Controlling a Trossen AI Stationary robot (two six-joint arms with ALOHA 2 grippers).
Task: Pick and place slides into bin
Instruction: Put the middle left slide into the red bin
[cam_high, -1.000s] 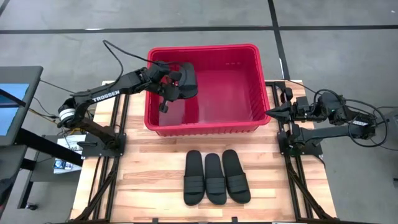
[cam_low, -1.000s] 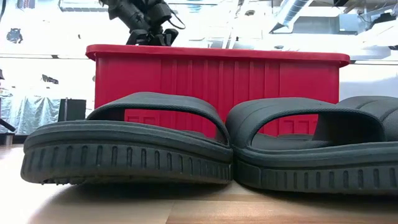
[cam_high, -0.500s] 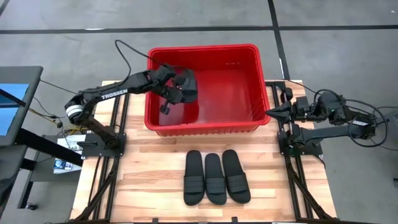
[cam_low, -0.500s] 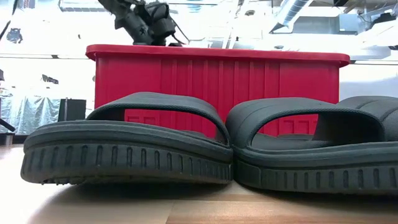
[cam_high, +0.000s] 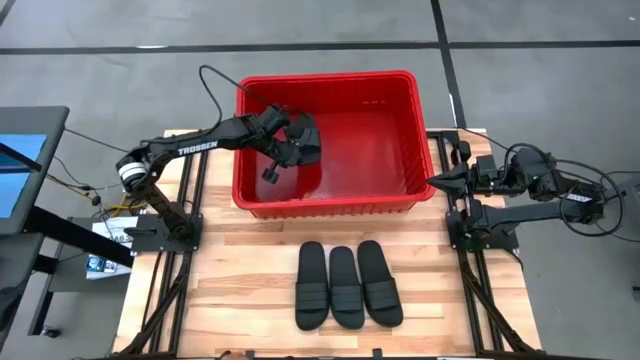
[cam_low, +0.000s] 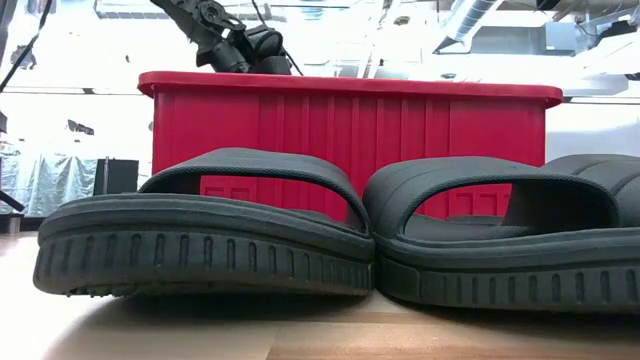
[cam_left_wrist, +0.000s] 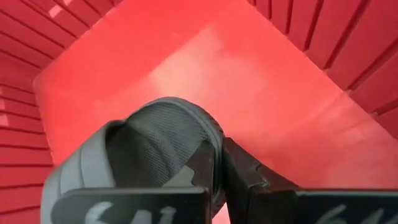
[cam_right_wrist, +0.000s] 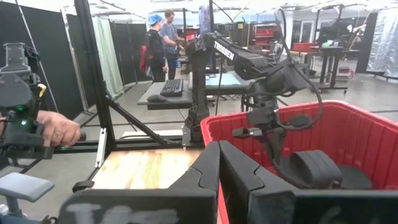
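Left hand (cam_high: 287, 148) inside the red bin (cam_high: 400, 192), near its left wall, pinching one black slide (cam_high: 305, 135) by the edge and holding it above the bin's floor. Bin at the far edge of the desk (cam_high: 240, 260), centred. Three more slides (cam_high: 347, 283) side by side, touching, near the front edge. Right hand (cam_high: 437, 181) pressed together and holding nothing, just beside the bin's right wall, at the desk's right edge
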